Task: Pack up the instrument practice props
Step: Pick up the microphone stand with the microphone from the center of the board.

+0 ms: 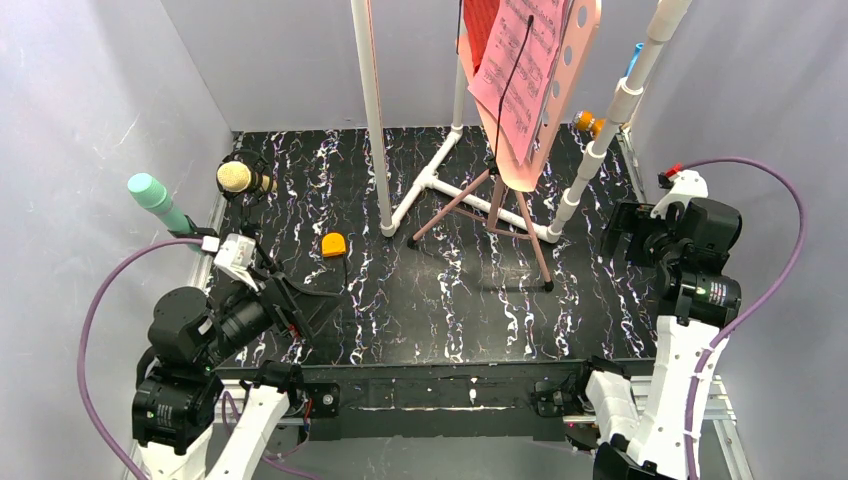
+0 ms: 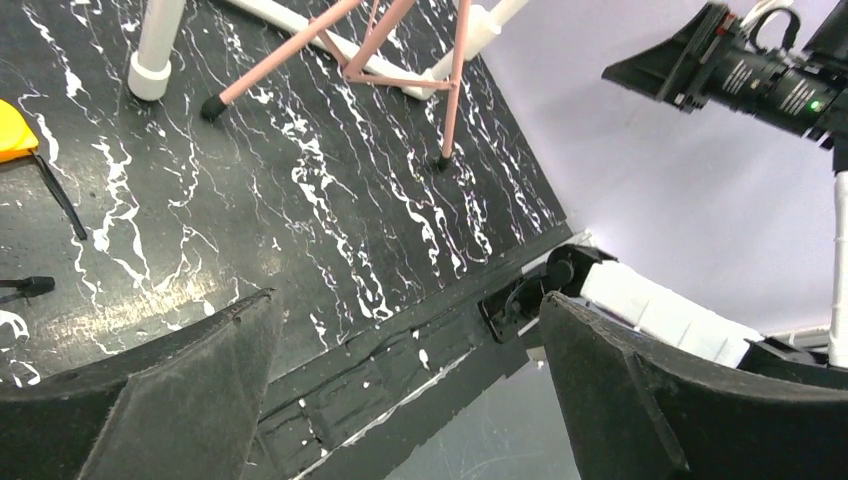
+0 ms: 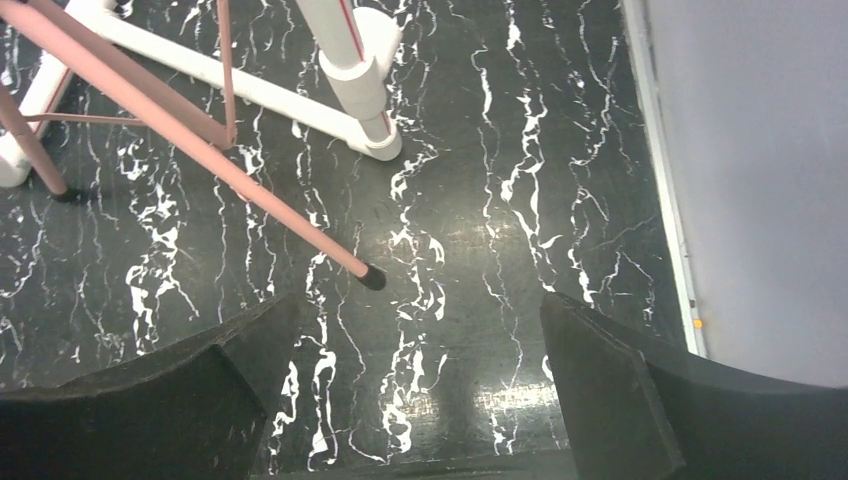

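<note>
1. Black wedge-shaped fingers (image 2: 190,400) fill the bottom of your left wrist view. The left gripper (image 2: 408,310) is spread wide with nothing between its matte, rough pads, and it hangs over the near edge of the table (image 2: 300,200).
2. Your right gripper (image 3: 418,305) stands just as wide and just as empty. It is above the glossy black, white-veined top, near the right wall.
3. The top view shows you the pink music stand (image 1: 572,60) at the back of the table. Its hole-punched desk carries pink sheet music (image 1: 520,70), with a red folder (image 1: 483,25) behind.
4. Only that view shows you the microphones. The mint-green microphone (image 1: 158,200) leans at the left wall near the left arm. The yellow microphone (image 1: 240,177), with its round head, sits in a black wire cradle at the back left.
5. Your right wrist view brings the tripod legs (image 3: 200,150) close. They are thin pink tubes, one ending in a black cap on the table, just beside a foot of the white pipe frame (image 3: 350,70).
6. Your left wrist view adds a yellow-orange domed piece (image 2: 15,130) with a black cord.
</note>
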`<state>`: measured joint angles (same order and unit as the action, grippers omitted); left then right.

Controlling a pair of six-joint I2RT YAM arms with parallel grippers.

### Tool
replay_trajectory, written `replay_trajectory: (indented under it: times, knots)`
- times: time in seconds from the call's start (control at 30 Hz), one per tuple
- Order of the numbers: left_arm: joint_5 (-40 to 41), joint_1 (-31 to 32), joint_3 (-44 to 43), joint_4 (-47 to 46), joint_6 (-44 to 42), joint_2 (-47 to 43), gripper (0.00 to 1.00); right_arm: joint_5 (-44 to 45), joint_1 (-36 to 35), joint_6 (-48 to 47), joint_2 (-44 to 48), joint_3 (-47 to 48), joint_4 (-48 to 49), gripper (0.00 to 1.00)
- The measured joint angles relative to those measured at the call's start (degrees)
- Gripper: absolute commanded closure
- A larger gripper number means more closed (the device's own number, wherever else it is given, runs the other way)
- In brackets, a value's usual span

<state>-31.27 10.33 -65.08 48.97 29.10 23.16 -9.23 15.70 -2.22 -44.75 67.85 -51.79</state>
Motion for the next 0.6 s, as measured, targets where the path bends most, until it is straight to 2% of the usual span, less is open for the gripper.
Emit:
replay_trajectory:
  times: [0.23, 0.6]
  knots:
    - [4.5, 0.0, -3.3, 0.4, 2.5, -0.4, 0.00, -4.3, 0.0, 0.7, -1.4, 0.0, 1.1, 0.00]
    - [6.1, 0.0, -1.8, 0.5, 4.2, -4.6, 0.00, -10.9, 0.0, 2.0, -3.9, -2.1, 6.7, 0.00]
